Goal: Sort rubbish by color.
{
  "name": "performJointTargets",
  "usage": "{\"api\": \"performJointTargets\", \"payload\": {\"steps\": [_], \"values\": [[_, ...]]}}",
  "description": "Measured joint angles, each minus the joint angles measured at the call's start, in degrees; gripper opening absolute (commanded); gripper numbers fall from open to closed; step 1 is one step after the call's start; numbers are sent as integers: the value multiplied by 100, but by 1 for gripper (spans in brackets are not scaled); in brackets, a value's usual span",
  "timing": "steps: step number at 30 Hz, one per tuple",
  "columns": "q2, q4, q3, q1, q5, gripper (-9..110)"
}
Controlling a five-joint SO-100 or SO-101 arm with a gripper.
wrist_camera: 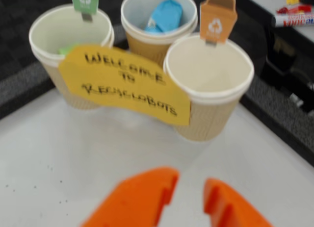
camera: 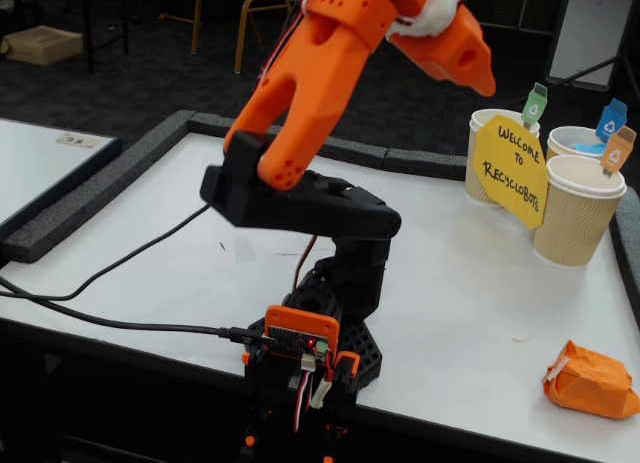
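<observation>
An orange crumpled wad (camera: 590, 380) lies on the white table near its front right corner, far from my gripper. A sky blue wad (wrist_camera: 167, 16) sits inside the middle cup (wrist_camera: 158, 38). A sliver of light green wad (wrist_camera: 66, 49) shows in the left cup (wrist_camera: 68, 33), mostly hidden by the sign. The cup under the orange tag (wrist_camera: 208, 72) looks empty. My orange gripper (wrist_camera: 190, 200) hangs high in the air in front of the cups, open, with nothing between its fingers; in the fixed view the gripper (camera: 478, 75) points toward the cups.
A yellow "Welcome to Recyclobots" sign (wrist_camera: 125, 82) hangs across the cup fronts. Green (wrist_camera: 85, 1) and orange (wrist_camera: 217, 16) recycling tags stick up from the rims. A black foam border (camera: 100, 188) edges the table. Cables (camera: 110, 273) run left from the arm's base (camera: 310, 353).
</observation>
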Motion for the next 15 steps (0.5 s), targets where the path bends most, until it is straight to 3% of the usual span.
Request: {"api": "performJointTargets", "payload": {"steps": [15], "values": [[448, -246, 114, 0, 0, 0]]}}
